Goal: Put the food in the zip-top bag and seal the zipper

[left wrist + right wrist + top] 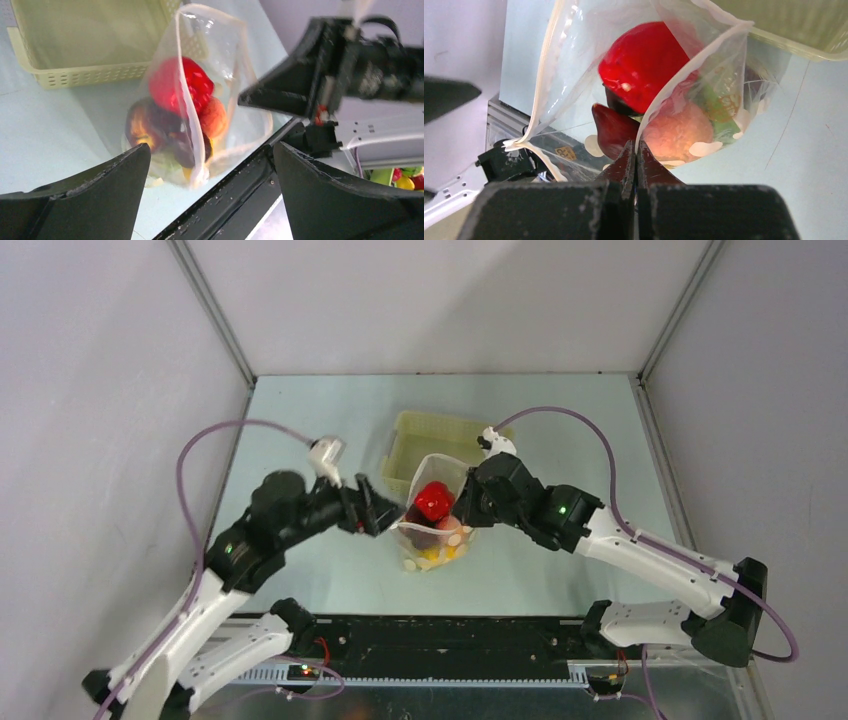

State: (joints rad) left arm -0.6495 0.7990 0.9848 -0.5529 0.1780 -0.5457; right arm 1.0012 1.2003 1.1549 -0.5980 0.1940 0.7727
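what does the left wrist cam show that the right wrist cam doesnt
Left wrist only: the left fingers spread wide with nothing between them, the right arm seen from outside, and the latticed wall of the basket. Right wrist only: the right fingers pinched shut on the mouth edge of the bag. Both: the bag standing open, holding the red piece, a dark purple piece and an orange piece.

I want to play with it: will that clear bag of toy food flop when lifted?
Probably floppy: the zip-top bag creases where the right gripper pinches its edge. Likely bottom-heavy, since the food piles low inside, so it may slump if released.
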